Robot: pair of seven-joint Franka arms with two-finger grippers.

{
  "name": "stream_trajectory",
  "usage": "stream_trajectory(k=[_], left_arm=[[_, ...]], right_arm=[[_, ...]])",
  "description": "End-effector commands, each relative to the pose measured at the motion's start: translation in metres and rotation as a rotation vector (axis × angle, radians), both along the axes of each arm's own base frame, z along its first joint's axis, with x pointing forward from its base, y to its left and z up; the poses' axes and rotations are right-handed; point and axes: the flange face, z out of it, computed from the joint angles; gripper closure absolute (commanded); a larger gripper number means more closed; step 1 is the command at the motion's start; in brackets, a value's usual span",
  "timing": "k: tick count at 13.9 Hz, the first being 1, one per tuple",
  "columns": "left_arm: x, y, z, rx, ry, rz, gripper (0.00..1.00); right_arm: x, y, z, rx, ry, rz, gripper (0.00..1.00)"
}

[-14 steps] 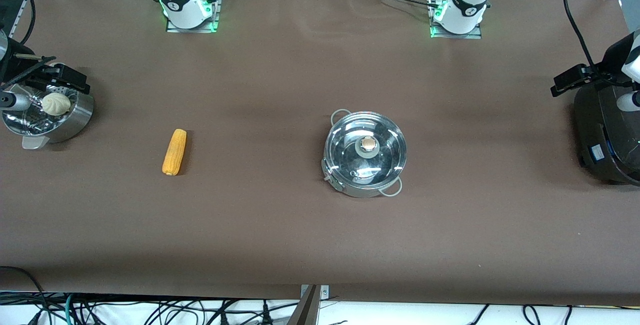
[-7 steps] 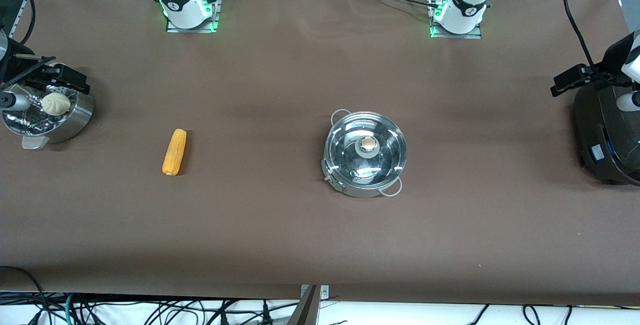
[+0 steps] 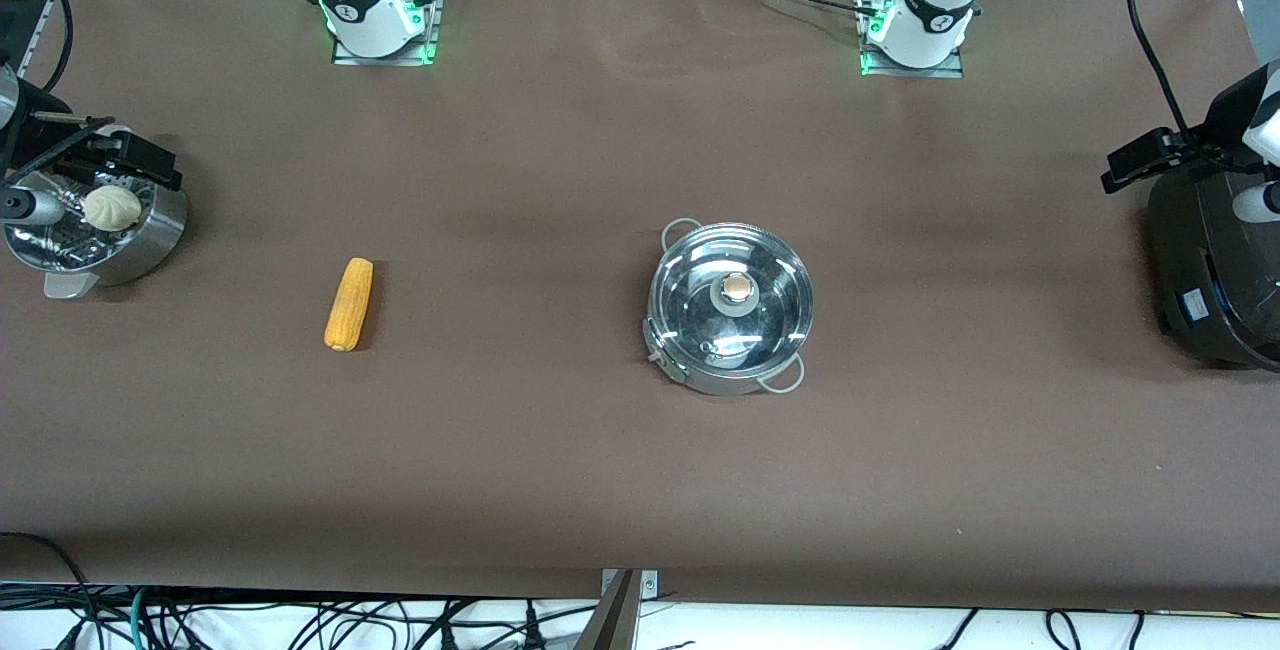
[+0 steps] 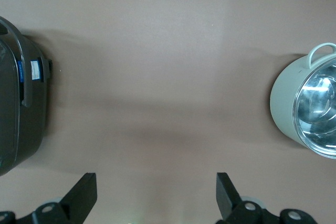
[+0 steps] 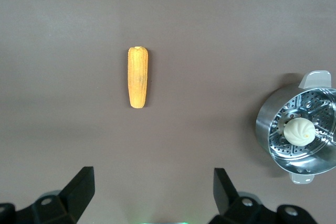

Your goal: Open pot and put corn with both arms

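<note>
The steel pot [image 3: 730, 305] stands near the middle of the table, its glass lid [image 3: 760, 275] on and the round knob [image 3: 737, 287] on top. It also shows in the left wrist view as the pot [image 4: 286, 98]. The yellow-orange corn [image 3: 349, 304] lies flat on the cloth toward the right arm's end and shows as the corn [image 5: 138, 77]. My left gripper [image 4: 156, 182] hangs open and empty, high over bare cloth between pot and black cooker. My right gripper [image 5: 153, 179] hangs open and empty, high over bare cloth between the corn and the steamer basket.
A perforated steel steamer basket [image 3: 150, 230] with a white bun [image 3: 112, 207] sits at the right arm's end of the table. A large black cooker [image 3: 1215, 270] sits at the left arm's end. Brown cloth [image 3: 560, 450] covers the table.
</note>
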Motion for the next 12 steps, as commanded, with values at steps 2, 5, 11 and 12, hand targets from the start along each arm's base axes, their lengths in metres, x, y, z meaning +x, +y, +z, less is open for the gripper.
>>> stream_trajectory(k=[2, 5, 11, 12], left_arm=[[0.001, 0.000, 0.006, 0.004, -0.011, -0.017, 0.00], [0.001, 0.000, 0.006, 0.004, -0.011, -0.020, 0.00], [0.001, 0.000, 0.006, 0.004, -0.011, -0.020, 0.00], [0.001, 0.000, 0.006, 0.003, -0.011, -0.020, 0.00]], right_arm=[[0.003, -0.001, 0.006, 0.010, -0.011, 0.004, 0.00], [0.004, -0.001, 0.011, 0.012, -0.023, 0.008, 0.00], [0.023, -0.003, -0.020, -0.014, -0.006, 0.001, 0.00], [0.025, -0.003, -0.024, -0.015, 0.000, 0.001, 0.00]])
